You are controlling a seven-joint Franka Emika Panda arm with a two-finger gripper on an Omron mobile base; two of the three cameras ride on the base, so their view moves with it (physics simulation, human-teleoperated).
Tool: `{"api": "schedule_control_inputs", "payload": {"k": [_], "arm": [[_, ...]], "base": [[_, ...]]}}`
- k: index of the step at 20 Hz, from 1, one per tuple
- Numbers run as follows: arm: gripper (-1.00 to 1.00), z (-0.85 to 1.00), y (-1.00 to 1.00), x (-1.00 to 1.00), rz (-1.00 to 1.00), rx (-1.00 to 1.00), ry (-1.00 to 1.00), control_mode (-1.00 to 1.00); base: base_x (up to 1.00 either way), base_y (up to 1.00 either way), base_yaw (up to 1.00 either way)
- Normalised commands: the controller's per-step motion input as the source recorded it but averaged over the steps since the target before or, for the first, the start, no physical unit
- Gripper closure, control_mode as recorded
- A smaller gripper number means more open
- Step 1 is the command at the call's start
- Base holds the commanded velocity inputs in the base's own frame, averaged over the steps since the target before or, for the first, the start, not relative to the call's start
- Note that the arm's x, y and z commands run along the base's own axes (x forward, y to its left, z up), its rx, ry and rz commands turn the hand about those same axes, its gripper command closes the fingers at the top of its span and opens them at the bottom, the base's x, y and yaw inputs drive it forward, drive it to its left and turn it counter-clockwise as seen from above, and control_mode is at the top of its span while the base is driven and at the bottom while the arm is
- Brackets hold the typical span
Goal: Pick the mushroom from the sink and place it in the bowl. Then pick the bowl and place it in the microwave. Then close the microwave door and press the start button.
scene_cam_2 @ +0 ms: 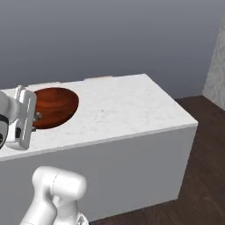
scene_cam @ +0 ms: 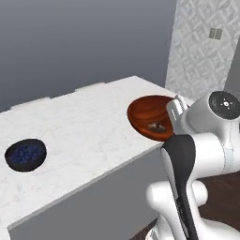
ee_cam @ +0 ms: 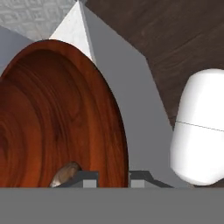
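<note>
Bowl held up over front edge of white surface, mushroom inside, low against wall. Hand pinched on bowl rim, one finger inside, one outside. Risks: thin one-sided rim grip letting bowl tilt or slip during lift; mushroom rolling out, apparently loose beside inner finger.

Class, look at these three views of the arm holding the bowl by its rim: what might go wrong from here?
1. The tool pinches only the rim of the bowl, so the bowl may tip or slip as it is carried.
2. The mushroom lies loose inside near the gripped edge; a tilt might roll it out.
3. The bowl is held up near the counter's front edge, so a slip could send it to the floor.
</note>
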Motion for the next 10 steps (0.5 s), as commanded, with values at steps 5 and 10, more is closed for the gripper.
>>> {"api": "schedule_control_inputs", "payload": {"k": [5, 10], "arm": [[1.0, 0.0, 0.0, 0.0, 0.0, 0.0, 0.0, 1.0], [1.0, 0.0, 0.0, 0.0, 0.0, 0.0, 0.0, 1.0]], "base": [[0.0, 0.0, -0.99], [0.0, -0.38, -0.84]]}}
